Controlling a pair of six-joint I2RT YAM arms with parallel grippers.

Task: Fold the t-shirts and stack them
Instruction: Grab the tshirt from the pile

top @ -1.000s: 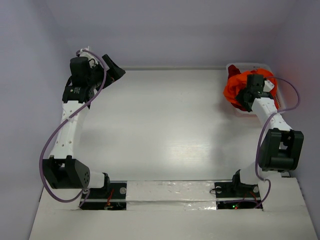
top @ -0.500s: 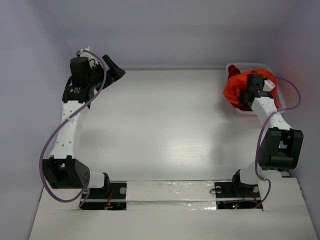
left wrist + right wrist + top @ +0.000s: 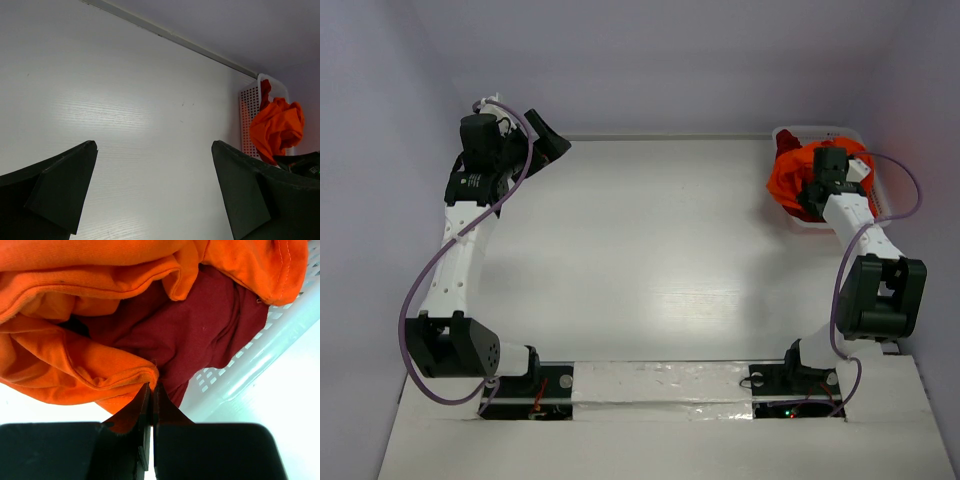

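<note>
white table (image 3: 660, 250) fills the top view, bare surface with a glossy sheen; both arms bolted at its near edge;
left arm (image 3: 460, 250) reaches up the left side to the far left corner, purple cable looped alongside it; right arm (image 3: 855, 235) reaches up the right side to the far right corner, elbow block near the right edge;
white lattice basket (image 3: 820, 128) sits in the far right corner, against the back wall; left wrist view shows it (image 3: 247, 110) from the side, well apart from that arm;
orange t-shirt (image 3: 790, 180) is crumpled in the basket, bunched up and spilling over the basket's left rim toward the table; same bundle (image 3: 277, 127) seen from the left wrist, and close up (image 3: 65, 365) from the right wrist as thick rolled folds;
dark red t-shirt (image 3: 200, 335) lies in the basket too, under and between the orange folds, against the lattice wall (image 3: 250, 375); a strip of it (image 3: 786, 143) pokes up at the basket's far left corner;
left gripper (image 3: 154, 150) hangs over bare table, jaws spread wide, nothing between them;
right gripper (image 3: 151, 387) is down at the basket, jaws closed tight, tips pinching the edge of an orange fold right where it meets the dark red cloth.
</note>
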